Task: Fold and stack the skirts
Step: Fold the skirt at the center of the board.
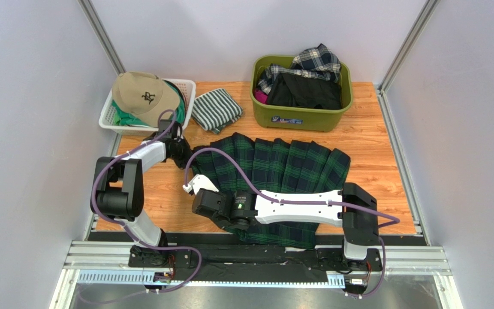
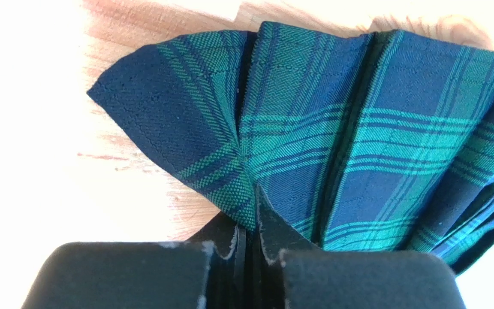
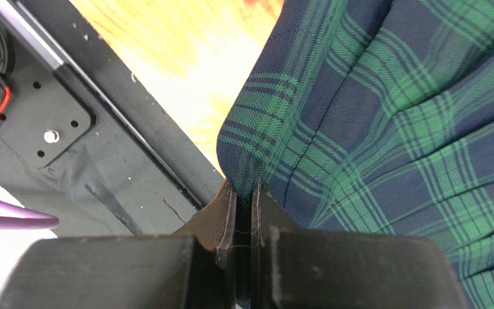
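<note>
Top external: my left gripper point(image 1: 180, 151) and right gripper point(image 1: 190, 187) each clamp the unfolded tartan skirt point(image 1: 282, 164); black skirt point(image 1: 307, 93) and plaid skirt point(image 1: 317, 63) untouched in bin point(image 1: 298, 119)

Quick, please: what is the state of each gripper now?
Left gripper: closed on the tartan skirt.
Right gripper: closed on the same skirt.
</note>
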